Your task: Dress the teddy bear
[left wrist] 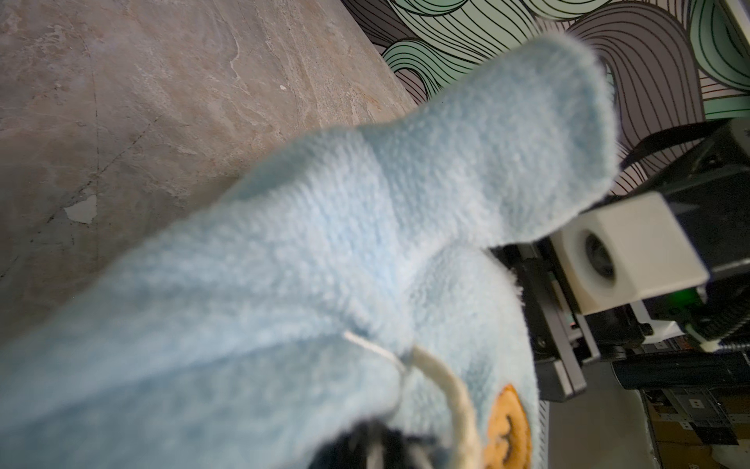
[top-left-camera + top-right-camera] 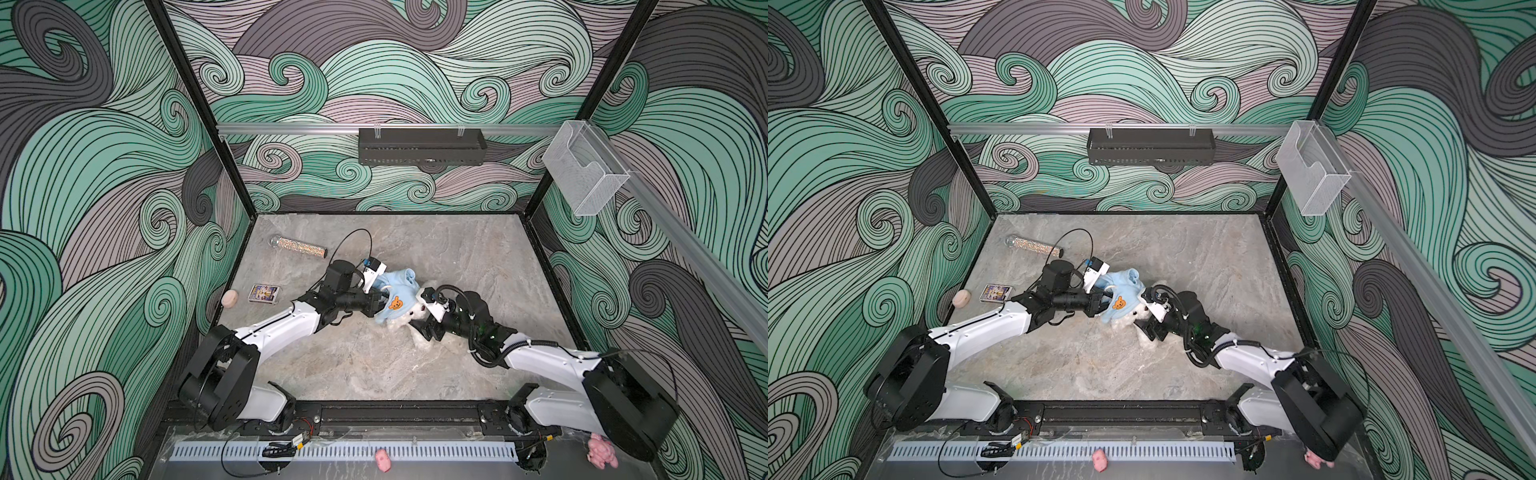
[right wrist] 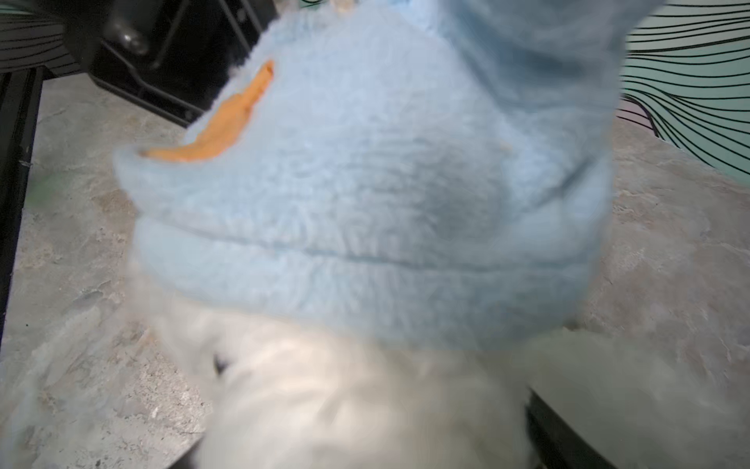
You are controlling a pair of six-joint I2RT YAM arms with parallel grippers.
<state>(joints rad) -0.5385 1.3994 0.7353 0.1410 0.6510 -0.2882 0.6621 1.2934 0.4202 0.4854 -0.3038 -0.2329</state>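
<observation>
The teddy bear point(image 2: 409, 319) point(image 2: 1144, 318) lies in the middle of the stone table, white and fluffy. A light blue fleece hoodie point(image 2: 397, 286) point(image 2: 1121, 286) with an orange bear patch point(image 1: 509, 430) covers its upper part. In the right wrist view the hoodie point(image 3: 385, 182) sits over the white fur point(image 3: 345, 398). My left gripper point(image 2: 380, 300) point(image 2: 1102, 302) point(image 1: 385, 446) is shut on the hoodie point(image 1: 365, 243) at its left edge. My right gripper point(image 2: 428, 323) point(image 2: 1152, 327) stands open on the bear's right side, with fur between its spread fingers point(image 3: 568, 438).
A glitter tube point(image 2: 298, 246), a small card box point(image 2: 264, 293) and a peach-coloured ball point(image 2: 229, 298) lie at the left of the table. Two pink plush toys point(image 2: 382, 460) point(image 2: 601, 453) sit on the front ledge. A black basket point(image 2: 422, 146) and a clear bin point(image 2: 586, 166) hang on the walls.
</observation>
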